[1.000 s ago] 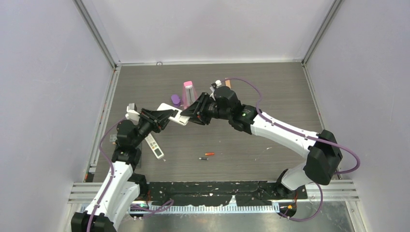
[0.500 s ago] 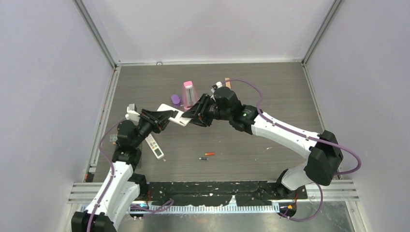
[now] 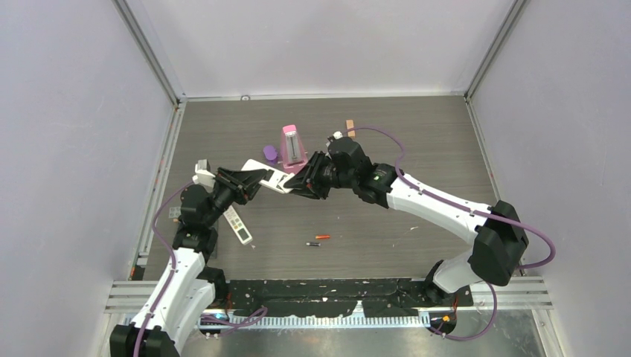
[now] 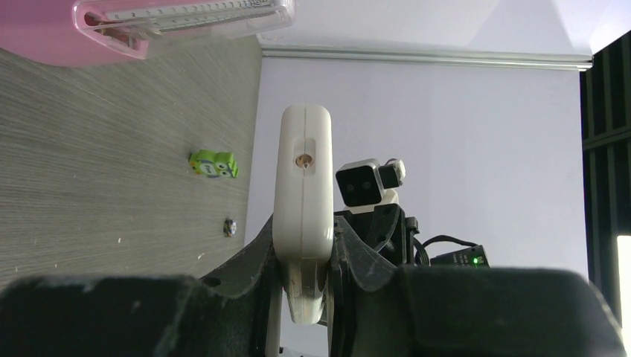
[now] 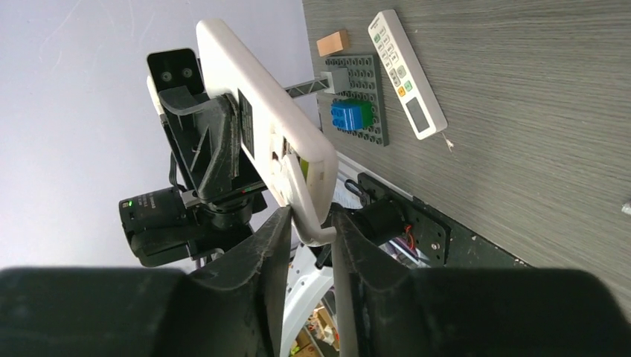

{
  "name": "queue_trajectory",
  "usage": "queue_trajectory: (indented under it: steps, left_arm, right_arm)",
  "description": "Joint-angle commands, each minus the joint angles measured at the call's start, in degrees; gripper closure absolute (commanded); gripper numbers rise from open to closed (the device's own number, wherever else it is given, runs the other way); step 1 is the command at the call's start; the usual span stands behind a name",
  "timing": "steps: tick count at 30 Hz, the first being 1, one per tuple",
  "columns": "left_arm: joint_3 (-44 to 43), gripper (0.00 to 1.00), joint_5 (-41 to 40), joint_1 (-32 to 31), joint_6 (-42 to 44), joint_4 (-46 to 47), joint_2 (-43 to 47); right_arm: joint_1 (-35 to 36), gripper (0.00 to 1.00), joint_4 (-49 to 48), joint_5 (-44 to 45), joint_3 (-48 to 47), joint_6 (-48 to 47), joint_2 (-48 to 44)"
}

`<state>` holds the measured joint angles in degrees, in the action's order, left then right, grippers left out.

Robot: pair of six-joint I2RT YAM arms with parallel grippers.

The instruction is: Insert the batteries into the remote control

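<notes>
Left gripper: clamped on the white remote, holding it on edge, clear of the desk.
Right gripper: narrow, with its fingers on either side of a thin white lip at the remote's end. Whether they pinch it cannot be told.
Red-orange battery: lying loose on the desk, nearer the arm bases and well apart from the held remote.
Dark battery: just beside the red-orange one, on the desk.
Top view only: both batteries, plus a purple lump behind the meeting grippers. Top and left wrist views: a pink tower, also behind them.
Left wrist view only: the remote seen end-on with a small round window in its tip, and a green toy on the desk beyond.
Right wrist and top views: the remote's back, with a label and a recess near the gripped end.
Second remote: flat on the desk, buttons up.
Beside it: a grey studded plate carrying blue and green bricks, and a wooden block.
</notes>
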<state>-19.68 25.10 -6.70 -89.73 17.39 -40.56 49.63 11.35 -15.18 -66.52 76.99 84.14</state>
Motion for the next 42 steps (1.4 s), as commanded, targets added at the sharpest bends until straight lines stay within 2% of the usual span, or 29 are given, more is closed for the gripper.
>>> queue_trajectory:
  steps: [1,8,13,24,29,34,42]
  left_arm:
    - [-0.6,1.00,0.2,0.0,-0.5,4.5,0.7]
    - [-0.8,1.00,0.6,0.0,-1.0,4.7,0.6]
    - [-0.8,1.00,1.1,0.0,-1.0,5.3,0.9]
    - [-0.4,1.00,5.5,0.1,2.3,11.8,0.2]
    - [-1.6,1.00,7.7,0.0,5.3,12.6,0.4]
    - [-3.2,1.00,9.8,0.0,8.3,14.4,0.3]
    - [-3.6,1.00,10.2,0.1,8.3,17.4,0.9]
  right_arm:
    - [-0.1,0.72,-0.7,0.2,0.1,0.2,-2.0]
    - [-0.2,0.82,-3.2,-0.7,1.0,0.7,-2.3]
    - [-0.8,0.94,-11.3,-3.7,4.4,2.4,-3.7]
    - [-2.7,0.95,-24.6,-10.1,8.5,0.2,-7.0]
    - [-2.7,0.95,-22.9,-10.2,8.8,-3.7,-9.5]
    - [-2.6,0.95,-26.2,-12.2,10.1,-4.5,-9.6]
    - [-2.2,0.95,-27.3,-13.2,11.4,-5.5,-9.0]
